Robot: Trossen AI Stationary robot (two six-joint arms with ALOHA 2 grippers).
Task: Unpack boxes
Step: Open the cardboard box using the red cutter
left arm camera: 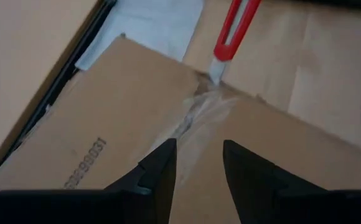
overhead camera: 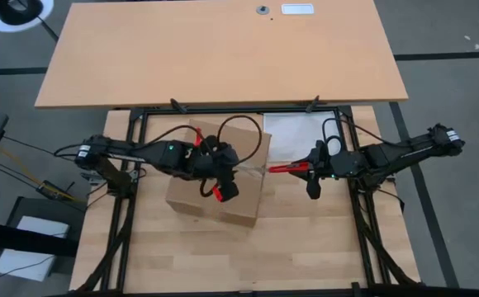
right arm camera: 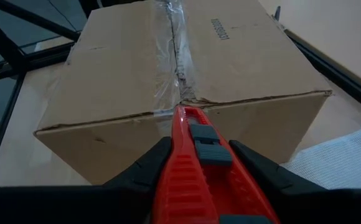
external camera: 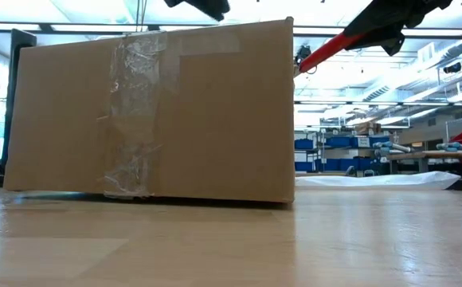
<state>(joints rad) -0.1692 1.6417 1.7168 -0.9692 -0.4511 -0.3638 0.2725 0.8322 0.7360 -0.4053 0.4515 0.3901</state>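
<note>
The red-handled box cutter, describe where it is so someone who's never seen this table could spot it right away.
Find the brown cardboard carton on the table. At the end of its taped top seam, the right gripper holds the box cutter, tip against the tape. It is a slim bright red handle.

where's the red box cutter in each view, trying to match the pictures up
High view: the box cutter lies level in the right gripper, tip at the carton's right edge.
Low view: upper right, slanting down to the carton's top corner.
Left wrist view: top centre, blade on the taped seam.
Right wrist view: bottom centre, between the fingers.
Shared landmark: the taped seam.
</note>
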